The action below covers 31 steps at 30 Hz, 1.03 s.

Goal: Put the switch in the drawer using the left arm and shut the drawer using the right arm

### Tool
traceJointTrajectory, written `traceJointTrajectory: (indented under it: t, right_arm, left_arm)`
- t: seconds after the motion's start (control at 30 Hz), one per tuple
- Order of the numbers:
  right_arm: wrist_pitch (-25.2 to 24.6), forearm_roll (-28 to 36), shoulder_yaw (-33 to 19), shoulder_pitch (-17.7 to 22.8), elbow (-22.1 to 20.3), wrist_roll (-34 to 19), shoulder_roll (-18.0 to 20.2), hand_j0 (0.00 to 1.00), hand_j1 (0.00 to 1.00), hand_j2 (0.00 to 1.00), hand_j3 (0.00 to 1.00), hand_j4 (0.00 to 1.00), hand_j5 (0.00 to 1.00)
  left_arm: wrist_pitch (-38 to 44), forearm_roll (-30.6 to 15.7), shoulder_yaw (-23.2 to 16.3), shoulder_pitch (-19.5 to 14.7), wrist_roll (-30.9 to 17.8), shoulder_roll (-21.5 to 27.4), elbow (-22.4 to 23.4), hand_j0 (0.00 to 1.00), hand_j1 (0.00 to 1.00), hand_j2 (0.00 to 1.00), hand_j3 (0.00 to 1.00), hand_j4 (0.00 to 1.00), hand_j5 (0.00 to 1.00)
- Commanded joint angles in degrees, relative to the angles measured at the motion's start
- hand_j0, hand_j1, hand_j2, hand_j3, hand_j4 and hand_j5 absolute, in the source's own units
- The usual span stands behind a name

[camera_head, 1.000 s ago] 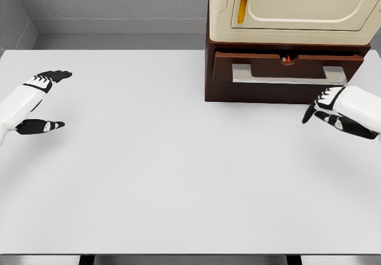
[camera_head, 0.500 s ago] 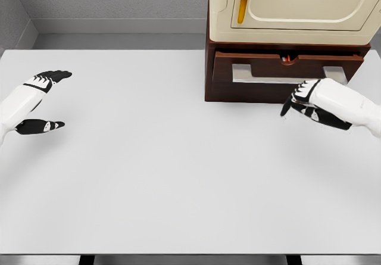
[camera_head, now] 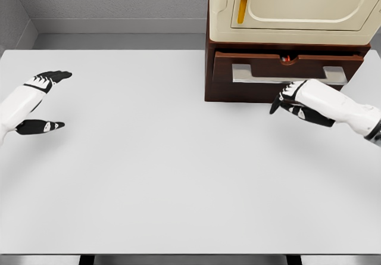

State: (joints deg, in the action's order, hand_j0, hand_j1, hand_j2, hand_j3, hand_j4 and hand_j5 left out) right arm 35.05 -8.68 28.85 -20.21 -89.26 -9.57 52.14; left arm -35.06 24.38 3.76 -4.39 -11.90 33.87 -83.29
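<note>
No readable txt, labels, nos. or signs on anything.

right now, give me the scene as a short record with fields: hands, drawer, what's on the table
left hand: open, empty, at table's left edge
right hand: fingers relaxed, holding nothing, just in front of the drawer
drawer: slightly open, small red item visible inside
cabinet: brown, cream appliance on top
table: white
</note>
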Motion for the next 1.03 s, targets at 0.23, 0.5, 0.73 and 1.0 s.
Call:
traceJointTrajectory:
  t: [0.23,0.5,0.73,1.0]
  right_arm:
    - [0.0,0.1,0.6,-1.6,5.0,0.0,-1.5,0.44,0.44,0.44,0.44,0.44,0.44]
    - [0.0,0.2,1.6,-3.9,7.4,0.0,-2.8,0.44,0.44,0.44,0.44,0.44,0.44]
    - [0.0,0.2,1.6,-4.0,7.4,0.0,-2.4,0.44,0.44,0.44,0.44,0.44,0.44]
    - [0.0,1.3,0.7,1.7,3.8,0.3,11.3,0.43,0.43,0.43,0.43,0.43,0.43]
  left_arm:
    - [0.1,-0.5,0.0,0.1,0.0,0.1,0.0,1.0,1.0,1.0,1.0,1.0,1.0]
    - [0.1,-0.5,0.0,0.1,0.0,0.1,0.0,1.0,1.0,1.0,1.0,1.0,1.0]
    - [0.1,-0.7,0.4,0.6,0.1,0.0,0.0,1.0,1.0,1.0,1.0,1.0,1.0]
    - [0.1,-0.3,0.3,1.1,0.0,0.0,-0.1,1.0,1.0,1.0,1.0,1.0,1.0]
